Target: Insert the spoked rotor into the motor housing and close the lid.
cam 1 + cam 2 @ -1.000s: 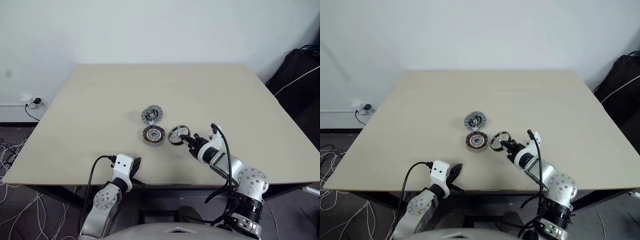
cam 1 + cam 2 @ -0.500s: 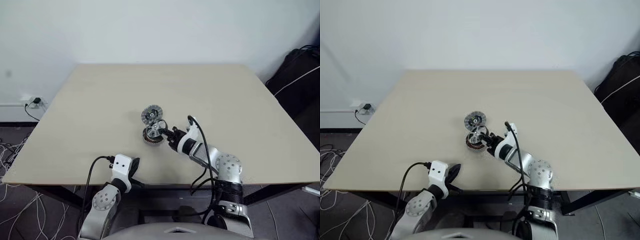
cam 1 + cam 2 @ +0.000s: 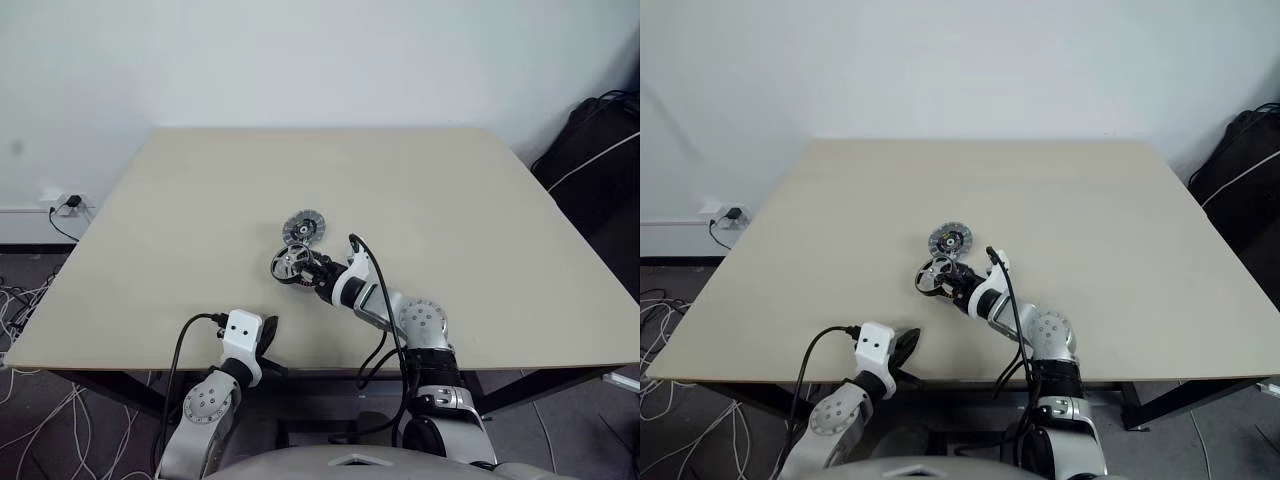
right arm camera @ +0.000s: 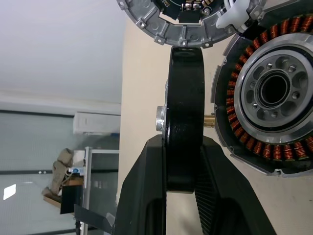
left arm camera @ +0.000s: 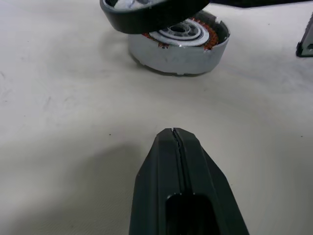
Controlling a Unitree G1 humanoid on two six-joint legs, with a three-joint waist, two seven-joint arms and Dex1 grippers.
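Observation:
My right gripper (image 3: 306, 271) is shut on the spoked rotor (image 3: 288, 264), a dark-rimmed wheel clamped across its rim (image 4: 185, 117) between both fingers. The rotor hangs tilted just above the motor housing (image 4: 274, 93), whose copper windings ring a silver centre. In the left wrist view the housing (image 5: 181, 49) sits on the table with the rotor's rim (image 5: 146, 12) over its top edge. The lid (image 3: 303, 227), a silvery ribbed disc, lies flat just behind them. My left gripper (image 3: 270, 333) is shut and empty near the table's front edge, well short of the housing.
The beige table (image 3: 200, 190) carries nothing else. A black bag (image 3: 600, 130) stands on the floor past the right rear corner. Cables (image 3: 25, 310) lie on the floor off the left edge.
My right gripper has carried the rotor leftward, from the right of the housing to over it. The left arm has stayed put.

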